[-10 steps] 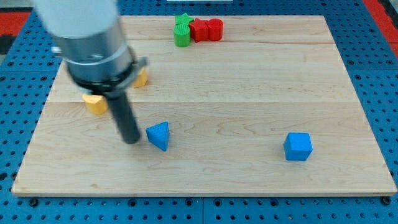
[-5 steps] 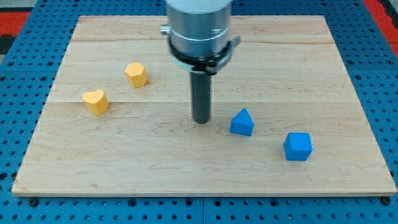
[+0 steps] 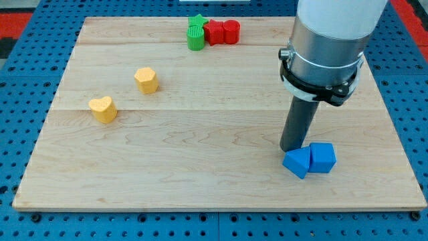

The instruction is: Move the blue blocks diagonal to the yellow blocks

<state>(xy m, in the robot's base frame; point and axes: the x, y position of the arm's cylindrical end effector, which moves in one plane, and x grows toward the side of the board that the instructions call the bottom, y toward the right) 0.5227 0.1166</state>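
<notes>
Blue wedge (image 3: 297,163) and blue cube (image 3: 322,158) sat touching on the counter (image 3: 214,181); my tip (image 3: 290,148) stood just above-left. No claw showed.

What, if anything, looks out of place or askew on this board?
Nothing stands out. The blue triangular block sits against the blue cube, my tip just above them toward the view's top. No block is tipped, damaged or off the board.

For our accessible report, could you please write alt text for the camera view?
My tip stands just above-left of two touching blue blocks at the board's lower right. Two yellow blocks sit apart at left; green and red blocks cluster at top.
</notes>
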